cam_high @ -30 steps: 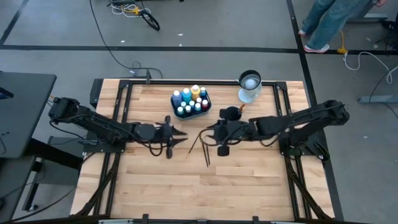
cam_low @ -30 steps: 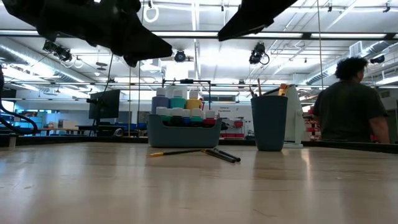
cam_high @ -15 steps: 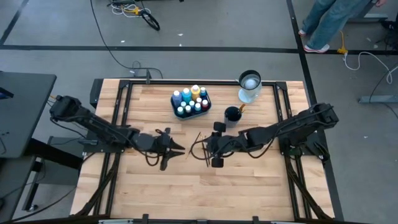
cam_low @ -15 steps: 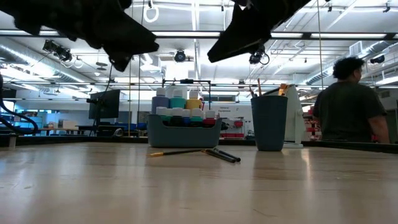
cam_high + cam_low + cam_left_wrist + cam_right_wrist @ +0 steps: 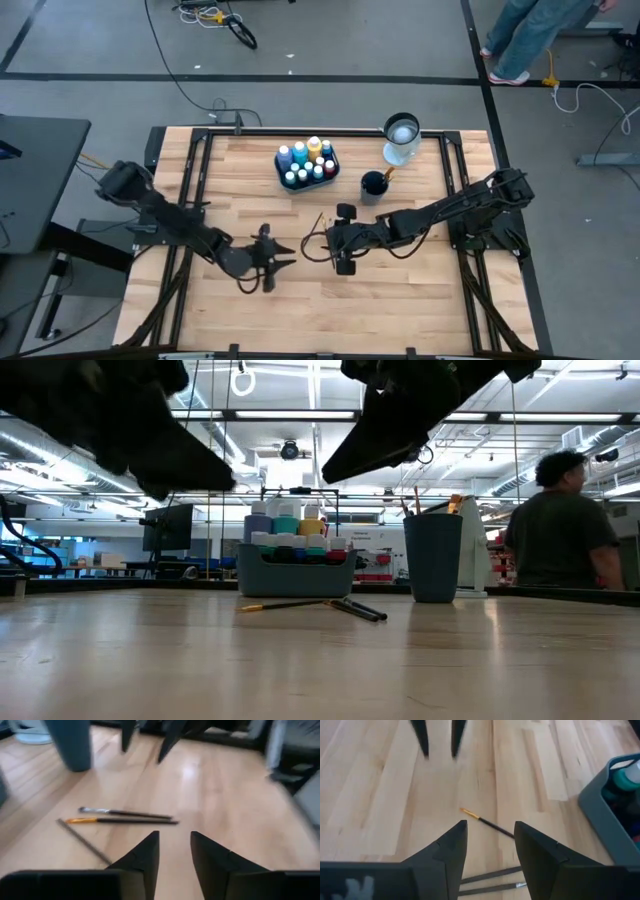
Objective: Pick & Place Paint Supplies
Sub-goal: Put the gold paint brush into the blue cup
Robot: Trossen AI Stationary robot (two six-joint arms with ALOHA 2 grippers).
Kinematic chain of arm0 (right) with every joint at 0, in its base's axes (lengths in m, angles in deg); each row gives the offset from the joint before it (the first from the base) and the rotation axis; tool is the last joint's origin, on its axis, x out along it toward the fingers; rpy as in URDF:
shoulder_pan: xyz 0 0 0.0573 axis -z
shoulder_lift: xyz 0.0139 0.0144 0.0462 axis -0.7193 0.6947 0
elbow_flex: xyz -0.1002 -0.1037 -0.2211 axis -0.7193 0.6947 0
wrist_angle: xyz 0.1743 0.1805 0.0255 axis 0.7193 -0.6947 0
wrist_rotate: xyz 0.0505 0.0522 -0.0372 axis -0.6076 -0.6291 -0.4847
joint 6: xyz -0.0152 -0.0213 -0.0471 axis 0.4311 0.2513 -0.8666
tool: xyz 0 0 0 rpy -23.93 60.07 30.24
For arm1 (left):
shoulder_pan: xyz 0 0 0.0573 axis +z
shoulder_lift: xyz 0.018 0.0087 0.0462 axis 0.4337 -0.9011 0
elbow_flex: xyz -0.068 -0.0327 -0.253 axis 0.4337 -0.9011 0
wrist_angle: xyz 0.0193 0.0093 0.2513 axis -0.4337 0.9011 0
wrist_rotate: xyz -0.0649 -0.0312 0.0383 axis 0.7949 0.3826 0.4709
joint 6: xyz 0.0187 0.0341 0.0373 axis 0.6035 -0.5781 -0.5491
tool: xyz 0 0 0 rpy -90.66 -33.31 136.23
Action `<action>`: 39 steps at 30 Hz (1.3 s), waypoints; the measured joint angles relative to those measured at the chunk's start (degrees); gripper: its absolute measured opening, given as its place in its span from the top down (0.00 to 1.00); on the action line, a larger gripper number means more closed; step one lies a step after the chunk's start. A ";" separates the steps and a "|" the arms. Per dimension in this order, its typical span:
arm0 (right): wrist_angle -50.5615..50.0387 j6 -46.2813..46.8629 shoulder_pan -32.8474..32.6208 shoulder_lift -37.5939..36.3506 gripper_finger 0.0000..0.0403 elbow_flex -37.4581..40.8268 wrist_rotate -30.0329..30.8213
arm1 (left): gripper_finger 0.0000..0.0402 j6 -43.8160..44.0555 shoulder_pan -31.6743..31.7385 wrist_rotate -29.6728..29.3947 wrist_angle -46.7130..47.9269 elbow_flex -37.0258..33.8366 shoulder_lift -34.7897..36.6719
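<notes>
A: We log the left gripper [image 5: 285, 256] pulled nearer, jaws apart, empty; the right gripper [image 5: 312, 240] has advanced over the brushes [image 5: 318, 226], also apart.

B: Brushes lie mid-table, ungrasped; bottles [image 5: 306, 162] sit in the far tray [image 5: 334, 167]. We judge right picks next.

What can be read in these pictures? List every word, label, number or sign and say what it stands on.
No text reads clearly in any view.
Paint bottles in the teal tray: any labels are too small to read.
Pale mark on the body of the right gripper, at the edge of the right wrist view: cut off and blurred, unreadable.
Background clutter in the room behind the table, low view: too small to read.
</notes>
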 joint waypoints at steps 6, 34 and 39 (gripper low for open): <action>1.64 -0.03 0.02 0.01 0.59 -0.01 -1.30 | 0.57 -0.04 1.09 -5.53 -0.24 4.23 -10.20; 2.34 -0.29 0.02 0.01 0.59 -0.02 -1.46 | 0.64 10.02 3.83 -9.11 1.33 6.51 -25.86; 2.37 -0.30 0.02 0.01 0.59 -0.02 -1.46 | 0.82 12.62 3.84 -9.85 1.77 6.44 -25.88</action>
